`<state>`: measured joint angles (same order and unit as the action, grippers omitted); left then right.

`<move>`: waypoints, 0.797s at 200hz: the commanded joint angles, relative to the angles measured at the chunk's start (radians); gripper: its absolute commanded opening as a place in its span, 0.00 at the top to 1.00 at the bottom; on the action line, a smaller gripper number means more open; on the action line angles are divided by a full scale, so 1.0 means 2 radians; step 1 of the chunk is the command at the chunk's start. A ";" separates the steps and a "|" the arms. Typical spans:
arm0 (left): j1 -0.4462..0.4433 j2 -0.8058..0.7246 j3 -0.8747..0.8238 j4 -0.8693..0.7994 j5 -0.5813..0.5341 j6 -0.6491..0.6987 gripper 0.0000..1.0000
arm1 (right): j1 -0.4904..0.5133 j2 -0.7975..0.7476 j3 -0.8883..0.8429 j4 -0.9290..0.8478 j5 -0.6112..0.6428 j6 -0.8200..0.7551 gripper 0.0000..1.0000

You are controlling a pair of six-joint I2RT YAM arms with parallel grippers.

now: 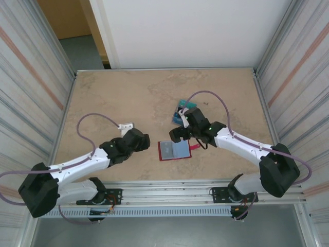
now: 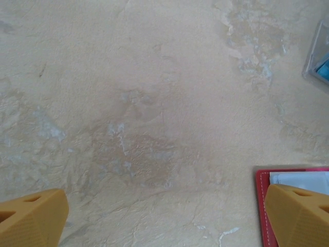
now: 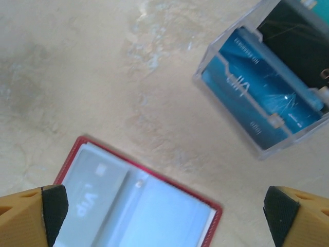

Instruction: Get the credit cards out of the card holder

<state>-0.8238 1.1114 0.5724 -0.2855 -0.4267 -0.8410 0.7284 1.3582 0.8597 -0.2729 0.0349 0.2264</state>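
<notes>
The red card holder [image 1: 175,150] lies spread open on the table, grey-blue pockets up and its snap tab [image 1: 194,148] at the right. In the right wrist view the holder [image 3: 154,216] keeps a pale card marked VIP [image 3: 95,198] in its left pocket. Blue and teal credit cards [image 1: 183,110] rest behind it in a clear box [image 3: 257,98]. My right gripper [image 1: 179,137] hovers open above the holder's far edge, its fingers [image 3: 31,216] wide apart. My left gripper [image 1: 146,143] is open just left of the holder [image 2: 294,178], holding nothing.
The marbled tan tabletop [image 1: 118,98] is bounded by metal side walls and a rail along the near edge. The clear box's corner [image 2: 320,54] shows at the top right of the left wrist view. Bare table lies to the left and the back.
</notes>
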 commanded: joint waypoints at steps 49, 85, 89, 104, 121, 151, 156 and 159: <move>0.006 -0.062 -0.038 0.012 -0.032 -0.026 0.01 | 0.099 0.003 0.019 -0.044 0.078 0.072 0.01; 0.007 -0.083 -0.046 -0.001 -0.042 -0.033 0.01 | 0.127 0.048 0.064 -0.080 0.067 0.069 0.01; 0.008 -0.084 -0.048 -0.002 -0.043 -0.035 0.01 | 0.131 0.055 0.069 -0.084 0.070 0.068 0.01; 0.010 -0.092 -0.052 -0.005 -0.044 -0.038 0.01 | 0.149 0.078 0.085 -0.092 0.066 0.056 0.01; 0.011 -0.099 -0.056 -0.011 -0.045 -0.042 0.01 | 0.163 0.096 0.096 -0.093 0.066 0.055 0.01; 0.014 -0.113 -0.062 -0.020 -0.049 -0.049 0.01 | 0.169 0.115 0.100 -0.097 0.083 0.073 0.01; 0.014 -0.116 -0.064 -0.021 -0.050 -0.051 0.02 | 0.169 0.119 0.101 -0.100 0.093 0.080 0.01; 0.015 -0.118 -0.064 -0.022 -0.050 -0.051 0.01 | 0.169 0.121 0.102 -0.102 0.099 0.084 0.01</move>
<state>-0.8059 0.9104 0.4583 -0.2947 -0.4793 -0.9115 1.0672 1.5684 1.0306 -0.4248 0.1604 0.3389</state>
